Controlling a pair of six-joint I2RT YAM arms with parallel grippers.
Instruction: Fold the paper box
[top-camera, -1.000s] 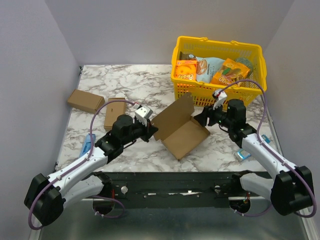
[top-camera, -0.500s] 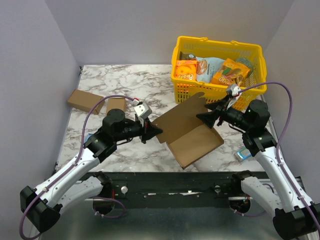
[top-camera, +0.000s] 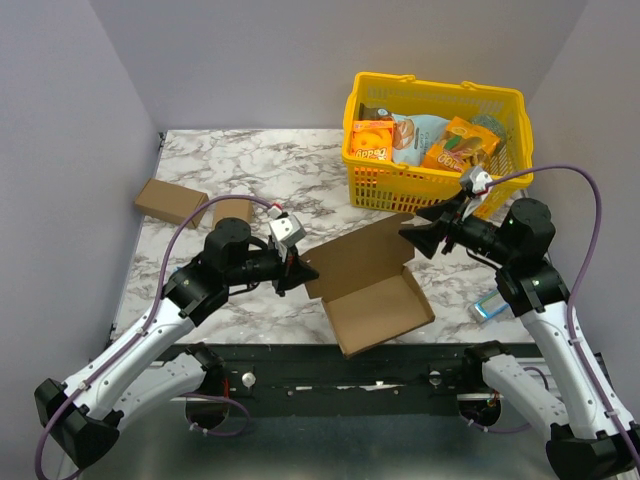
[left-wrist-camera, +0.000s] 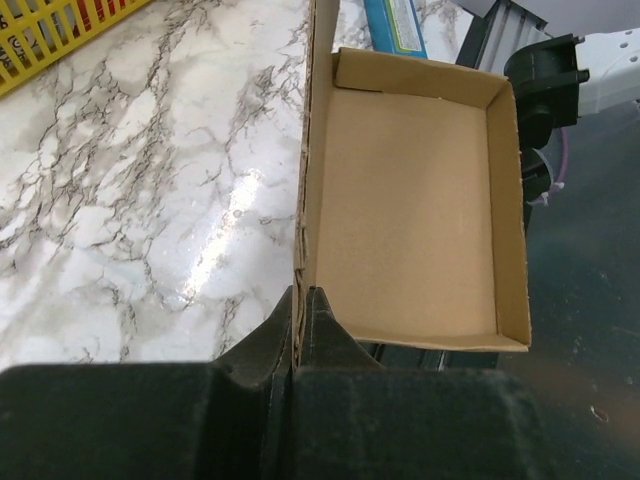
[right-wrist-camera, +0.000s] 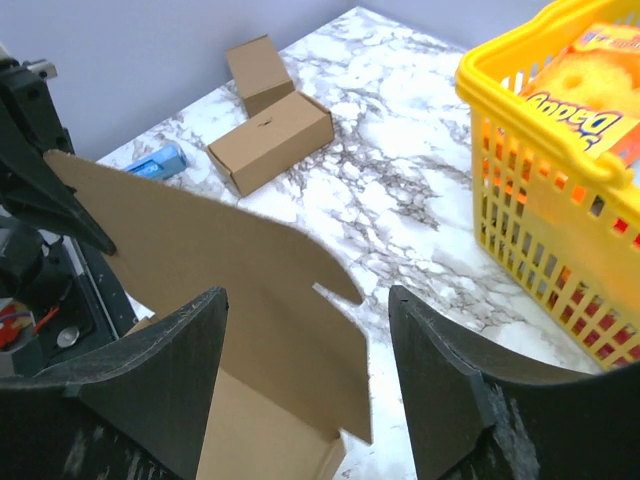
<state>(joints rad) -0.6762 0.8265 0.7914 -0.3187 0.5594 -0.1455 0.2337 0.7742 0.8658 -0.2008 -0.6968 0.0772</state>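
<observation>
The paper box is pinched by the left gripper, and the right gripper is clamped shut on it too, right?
Not quite. The left gripper does pinch the paper box, at the edge of its raised lid. But the right gripper is open, not clamped. The right wrist view shows its jaws wide apart, with the box's raised flap in front of them.

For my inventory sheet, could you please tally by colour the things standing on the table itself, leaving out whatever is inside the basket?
Brown cardboard: 3 (paper box, smaller box, second smaller box)
Yellow: 1 (basket)
Blue: 2 (right-side packet, left-side packet)
Total: 6
</observation>
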